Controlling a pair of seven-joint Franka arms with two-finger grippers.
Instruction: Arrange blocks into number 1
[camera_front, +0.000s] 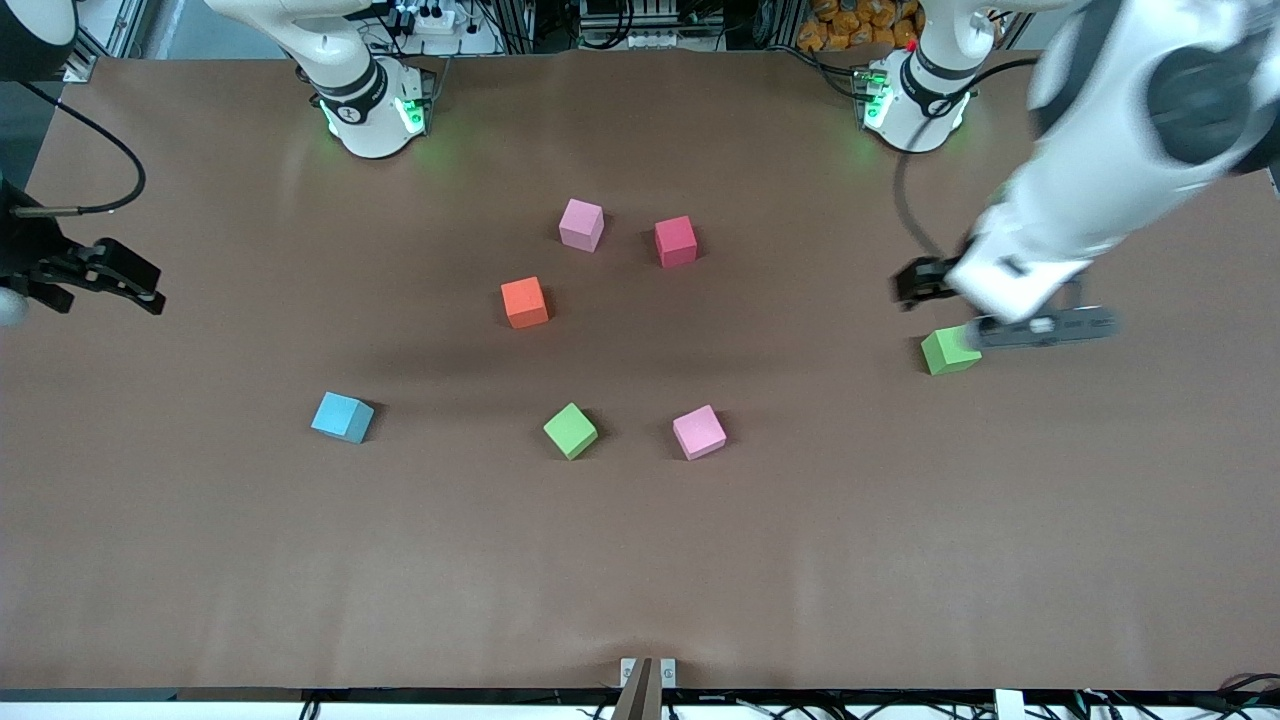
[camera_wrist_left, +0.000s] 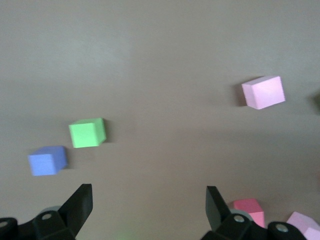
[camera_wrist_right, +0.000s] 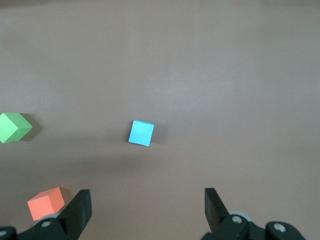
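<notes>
Eight blocks lie scattered on the brown table (camera_front: 640, 560), none touching another — nothing yet resembles a numeral, so the arranging is, by my judgement, hardly begun. Nearest the front camera sit three in a loose row: a green block (camera_front: 570, 431) in the middle, a pink block (camera_front: 699, 432) toward the left arm's end and a light blue block (camera_front: 341, 417) toward the right arm's end. A little farther off, well apart toward the left arm's end, a second green block (camera_front: 948, 351), a blue one beside it, lies under the left gripper (camera_front: 1040, 328), whose fingers are spread and hold nothing; it hangs high over that outlier, probably because that block most needs bringing inward. Farther still come an orange block (camera_front: 524, 302), then a light pink block (camera_front: 581, 224) and a red block (camera_front: 676, 241) side by side. The right gripper (camera_front: 100, 275) waits over the table's edge at its own end — fingers released, empty, clear of the working middle.
</notes>
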